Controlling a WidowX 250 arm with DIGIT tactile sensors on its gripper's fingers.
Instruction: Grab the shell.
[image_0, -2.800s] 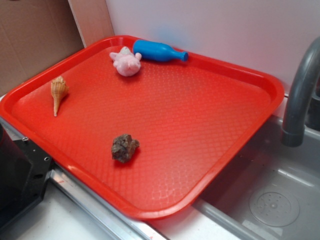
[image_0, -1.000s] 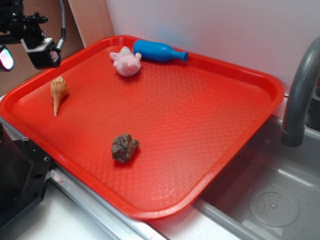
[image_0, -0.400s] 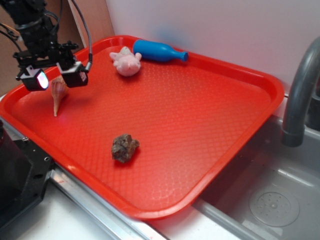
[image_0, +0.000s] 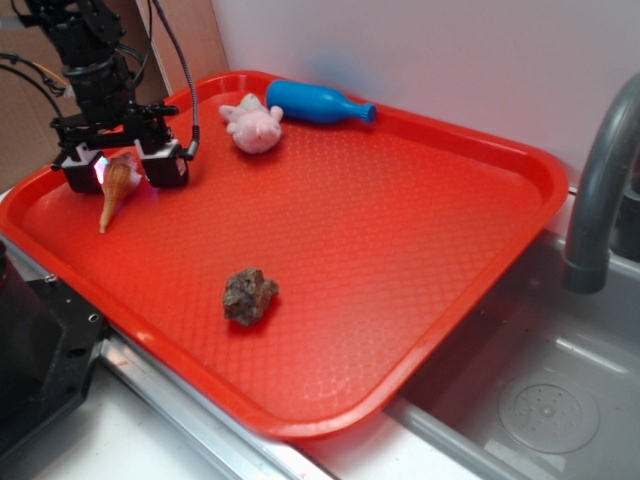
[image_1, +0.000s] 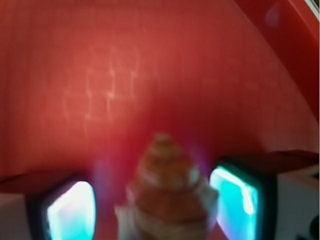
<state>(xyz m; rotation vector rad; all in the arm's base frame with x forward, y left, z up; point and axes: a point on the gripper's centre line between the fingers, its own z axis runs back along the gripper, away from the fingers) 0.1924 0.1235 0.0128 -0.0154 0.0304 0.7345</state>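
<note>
We see the jaws (image_0: 122, 166) low at the tray's (image_0: 520, 165) left edge, open, straddling the shell (image_0: 116, 182); pads either side, gap visible in wrist view, nothing gripped yet. Shell (image_1: 167, 192) lies on the tray surface betw. the fingers (image_1: 235, 202), wide knobby end under the jaws, thin tip pointing toward the near-left rim. Wrist view blurry, contact w/ pads can't tell. Rock (image_0: 249, 295) sits nearer the tray's front edge, well apart. Pink plush toy (image_0: 252, 123) and blue bottle (image_0: 318, 102) at the far edge, bottle on its side just beside the toy. Faucet (image_0: 600, 190) and sink (image_0: 530, 390) right of the tray.
</note>
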